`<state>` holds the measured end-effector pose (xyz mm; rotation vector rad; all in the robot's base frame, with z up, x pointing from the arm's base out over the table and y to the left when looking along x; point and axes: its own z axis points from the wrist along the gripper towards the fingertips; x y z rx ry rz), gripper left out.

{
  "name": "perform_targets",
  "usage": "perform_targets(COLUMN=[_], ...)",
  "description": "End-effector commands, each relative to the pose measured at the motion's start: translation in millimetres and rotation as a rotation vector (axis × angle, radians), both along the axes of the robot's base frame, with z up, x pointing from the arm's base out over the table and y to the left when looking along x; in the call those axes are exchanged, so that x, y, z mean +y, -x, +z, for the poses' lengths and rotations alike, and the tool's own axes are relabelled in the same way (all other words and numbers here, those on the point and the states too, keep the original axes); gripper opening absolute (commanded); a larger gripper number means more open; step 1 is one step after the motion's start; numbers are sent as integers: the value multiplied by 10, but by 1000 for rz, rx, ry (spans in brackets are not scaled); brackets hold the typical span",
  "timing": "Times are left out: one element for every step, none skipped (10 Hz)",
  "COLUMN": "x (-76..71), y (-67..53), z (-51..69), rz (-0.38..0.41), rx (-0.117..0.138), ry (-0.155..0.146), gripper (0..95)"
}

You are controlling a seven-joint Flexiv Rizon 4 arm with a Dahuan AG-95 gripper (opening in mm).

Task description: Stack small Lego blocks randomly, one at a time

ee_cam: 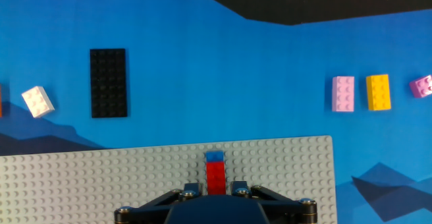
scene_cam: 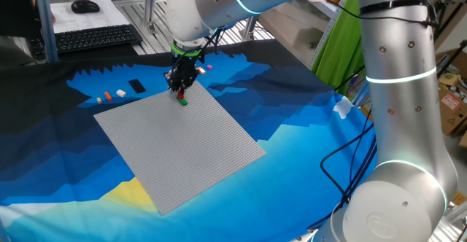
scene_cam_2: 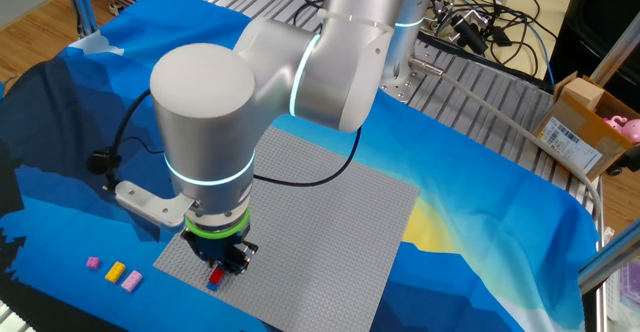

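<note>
My gripper (ee_cam: 216,187) hangs low over the far edge of the grey baseplate (ee_cam: 101,177). Its fingers stand close on either side of a red brick (ee_cam: 216,177), shut on it. A blue brick (ee_cam: 214,157) shows just beyond the red one. In one fixed view the gripper (scene_cam: 180,90) is right above a green brick (scene_cam: 183,101) on the plate. In the other fixed view the red brick (scene_cam_2: 214,276) sticks out below the fingers. Loose small blocks lie on the cloth: white (ee_cam: 37,101), pink (ee_cam: 343,93), yellow (ee_cam: 378,92), magenta (ee_cam: 422,86).
A flat black plate (ee_cam: 108,82) lies on the blue cloth beyond the baseplate. A keyboard (scene_cam: 95,38) and a mouse (scene_cam: 85,6) sit at the back left. The arm's big grey body (scene_cam_2: 205,122) stands over the baseplate's near corner in the other fixed view.
</note>
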<state>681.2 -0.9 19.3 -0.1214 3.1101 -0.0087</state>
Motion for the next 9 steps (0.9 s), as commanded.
perform_targets(x=[-3,-7,-10,-13,-12,-12,-10,-10,-7], y=[3,4,3,-1,-7,-9,-13,-18,-24], z=[57,116,162,207,224,222,210,176,129], rz=[-2,2,-1,-5,-7,-7,-7,-8,-8], rx=[-1,1,3,11,16,17,18,17,14], ry=[2,-12,-12,-11,-10,-8,-7,-6,-6], gripper=[380,0,0,0,0,0,0,0,0])
